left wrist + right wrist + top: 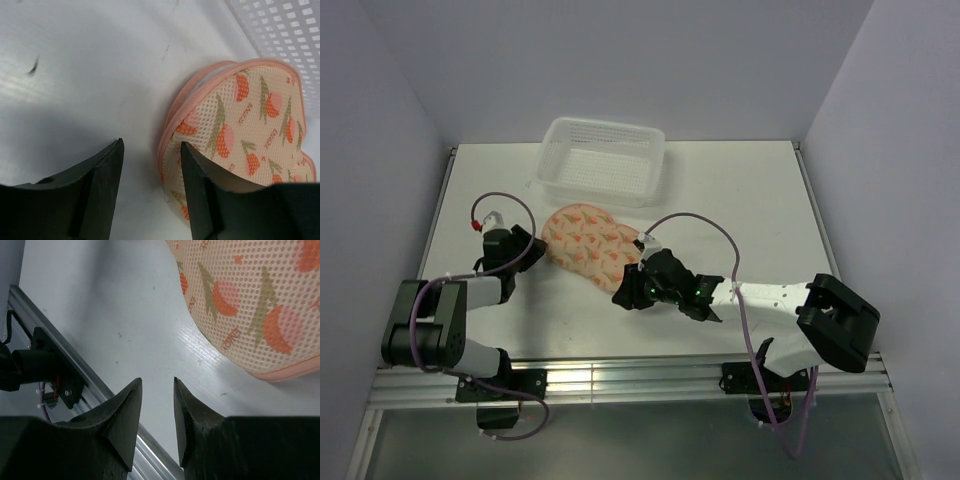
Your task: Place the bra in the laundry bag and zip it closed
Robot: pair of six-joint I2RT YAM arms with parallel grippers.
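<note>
The laundry bag [588, 240], a peach mesh pouch with orange print and pink edging, lies flat on the table in front of the basket. It also shows in the left wrist view [250, 120] and the right wrist view [250, 300]. The bra is not visible in any view. My left gripper [525, 245] [151, 145] is open and empty at the bag's left end, its right finger [200, 190] against the bag's edge. My right gripper [623, 295] [157, 381] is slightly open and empty, just off the bag's near right end, over bare table.
A white plastic mesh basket [603, 160] stands at the back of the table, just behind the bag, and shows in the left wrist view [280, 25]. The metal rail [620, 385] [40, 315] runs along the table's near edge, close to my right gripper.
</note>
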